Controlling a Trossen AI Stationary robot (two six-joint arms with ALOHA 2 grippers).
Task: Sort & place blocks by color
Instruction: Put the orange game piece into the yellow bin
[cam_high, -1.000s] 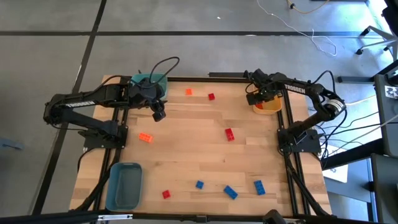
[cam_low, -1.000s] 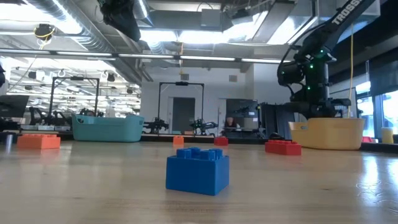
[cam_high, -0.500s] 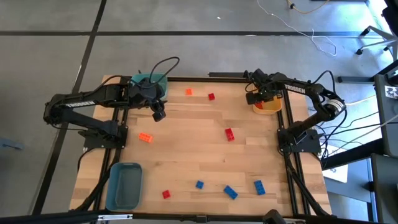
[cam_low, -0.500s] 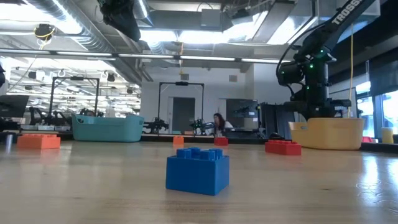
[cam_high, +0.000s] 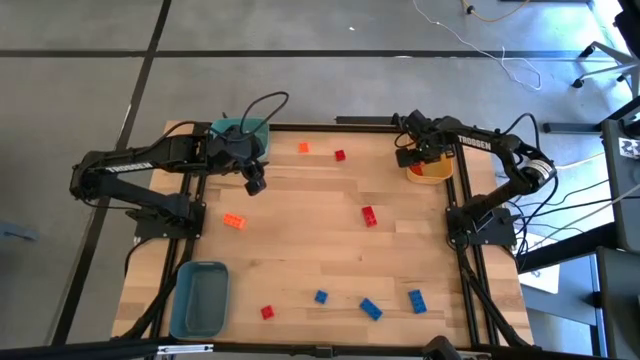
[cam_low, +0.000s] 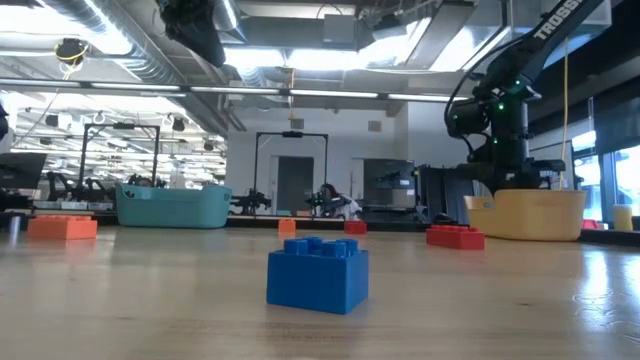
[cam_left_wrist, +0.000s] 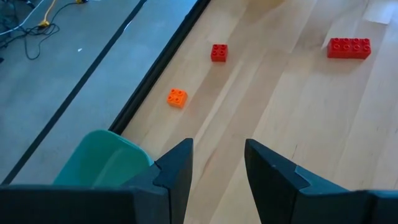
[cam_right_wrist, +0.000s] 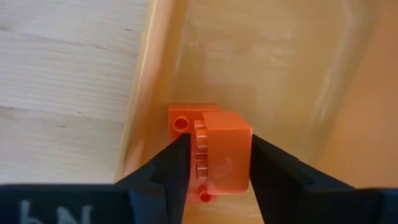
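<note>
High view shows the wooden counter (cam_high: 300, 250) with the blocks scattered over it. Toward the upper middle of the frame lie a small orange block (cam_high: 304, 148) and a small red block (cam_high: 340, 155). A longer red block (cam_high: 369, 215) sits right of centre, and an orange block (cam_high: 234, 221) lies at mid-left. Along the lower edge are a red block (cam_high: 267, 312) and three blue blocks (cam_high: 321, 296) (cam_high: 371, 309) (cam_high: 416, 300).

A teal bin (cam_high: 243, 130) stands at the upper left, a yellow-orange bin (cam_high: 432, 168) at the upper right, and a grey-blue bin (cam_high: 199, 298) at the lower left.

The right gripper (cam_right_wrist: 214, 165) hangs over the yellow-orange bin, and its fingers (cam_right_wrist: 173, 168) have an orange block (cam_right_wrist: 217, 152) between them, just above the bin's floor. Whether they are clamped on it or have let go I cannot tell.

The left gripper (cam_left_wrist: 216, 162) hovers above the counter just beside the teal bin, its fingers (cam_left_wrist: 177, 168) parted with nothing between them.

Low view has one blue block (cam_low: 318, 273) close up at centre, and a person (cam_low: 328, 197) far back in the room.
</note>
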